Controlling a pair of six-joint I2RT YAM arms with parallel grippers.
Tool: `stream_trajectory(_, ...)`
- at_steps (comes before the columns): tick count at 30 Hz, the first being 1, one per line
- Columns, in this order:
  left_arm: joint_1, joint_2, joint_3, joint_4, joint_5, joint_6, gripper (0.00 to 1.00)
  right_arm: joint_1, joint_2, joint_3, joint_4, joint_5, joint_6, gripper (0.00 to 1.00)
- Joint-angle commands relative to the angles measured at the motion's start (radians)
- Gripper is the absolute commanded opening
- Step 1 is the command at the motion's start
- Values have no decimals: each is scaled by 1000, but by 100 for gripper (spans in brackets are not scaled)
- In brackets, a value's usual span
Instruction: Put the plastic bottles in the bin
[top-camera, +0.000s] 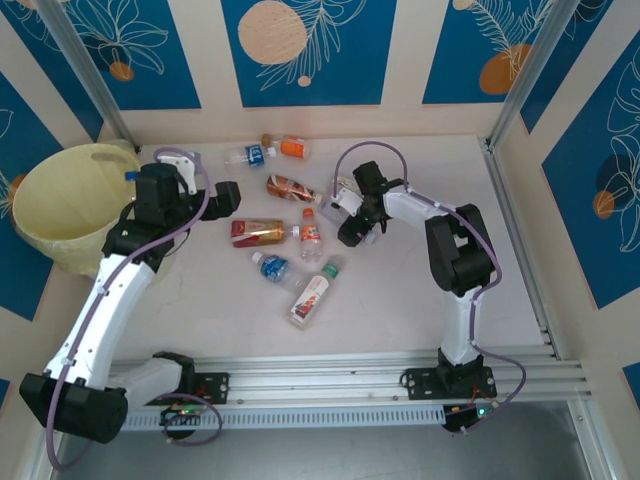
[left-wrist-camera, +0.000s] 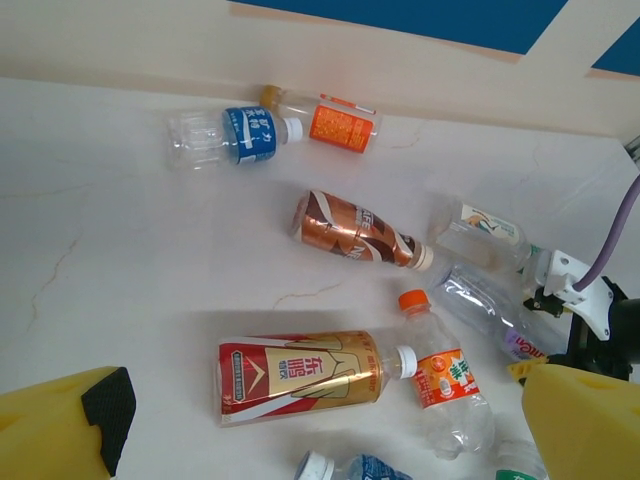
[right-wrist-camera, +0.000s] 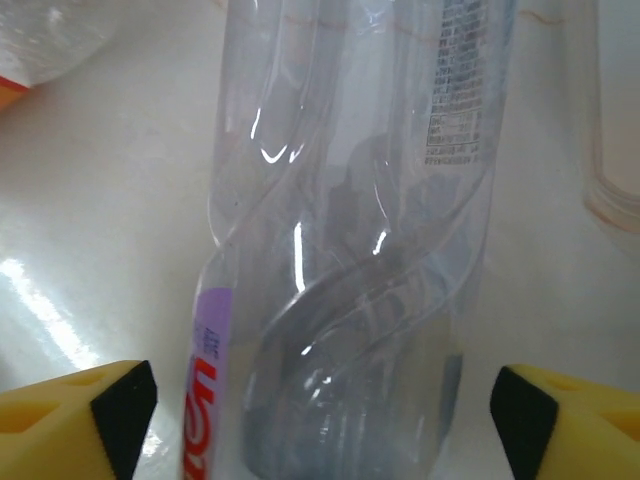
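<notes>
My right gripper (right-wrist-camera: 320, 410) points down at the table (right-wrist-camera: 100, 250). Its jaws are spread, with the black pads (right-wrist-camera: 122, 402) clear on either side of a clear bottle (right-wrist-camera: 350, 200) lying between them; nothing is pinched yet. I should close squarely across its twisted middle, gently, as thin plastic may squirm out. An orange-labelled bottle (right-wrist-camera: 40, 50) lies just beyond, to the left. The bin (top-camera: 60, 200) sits far off to my left.
</notes>
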Motion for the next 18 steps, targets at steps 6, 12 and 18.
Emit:
stream_trajectory(6,0,35,18,-12,3,-34,100,57,-40,-122,146,205,12,57)
stream_trajectory(12,0,66,17,29,46,-69,100,56,-128,-204,208,202,87,51)
stream_trajectory(18,0,88,-14,85,148,-88,100,60,-326,-336,287,73,187,42)
